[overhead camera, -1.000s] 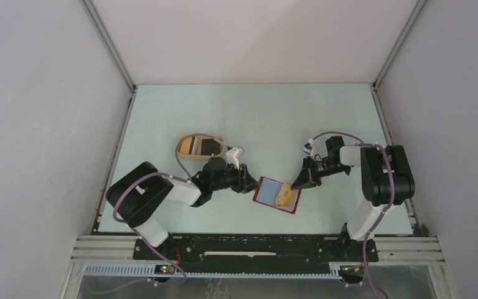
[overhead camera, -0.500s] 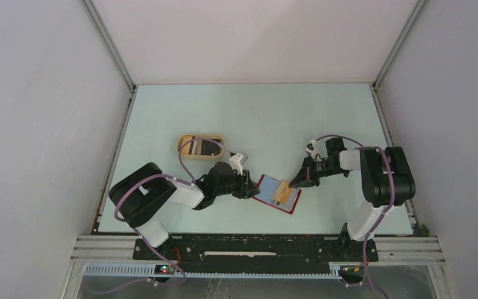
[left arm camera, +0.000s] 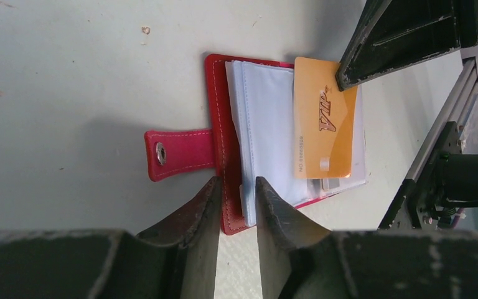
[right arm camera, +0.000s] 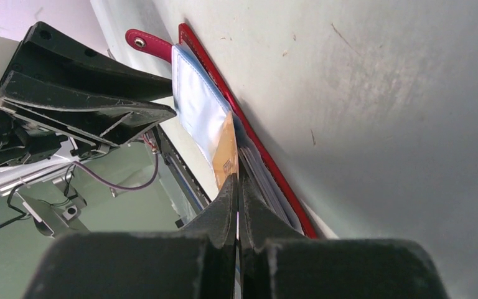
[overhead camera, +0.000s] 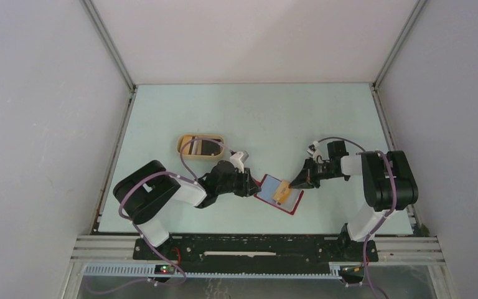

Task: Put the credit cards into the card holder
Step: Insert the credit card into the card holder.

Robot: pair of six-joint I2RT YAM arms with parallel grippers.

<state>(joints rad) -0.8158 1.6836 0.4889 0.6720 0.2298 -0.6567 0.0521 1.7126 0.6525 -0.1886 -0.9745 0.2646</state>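
Grey walls box in a pale green tabletop (overhead camera: 255, 112) with metal rails along both sides. Everything sits in the near half, so the open room is out toward the back wall. The left arm comes in low from the left, the right arm from the right, and they meet around the card holder (overhead camera: 292, 202). It lies open and flat between them, a bit skewed, well away from both rails and short of the near edge. A tan dish (overhead camera: 180, 144) with flat tan and dark pieces in it sits behind the left wrist, apart from the holder. The left gripper (left arm camera: 236, 193) has its jaws nearly together, with the holder's red edge and pale sleeves in the thin gap; can't tell if they actually grip it. The right gripper (right arm camera: 236, 187) has its jaws pressed together on the corner of an orange card (left arm camera: 322, 124), which lies on the pale sleeves. The holder's snap tab (left arm camera: 177, 154) sticks out flat past the red edge.
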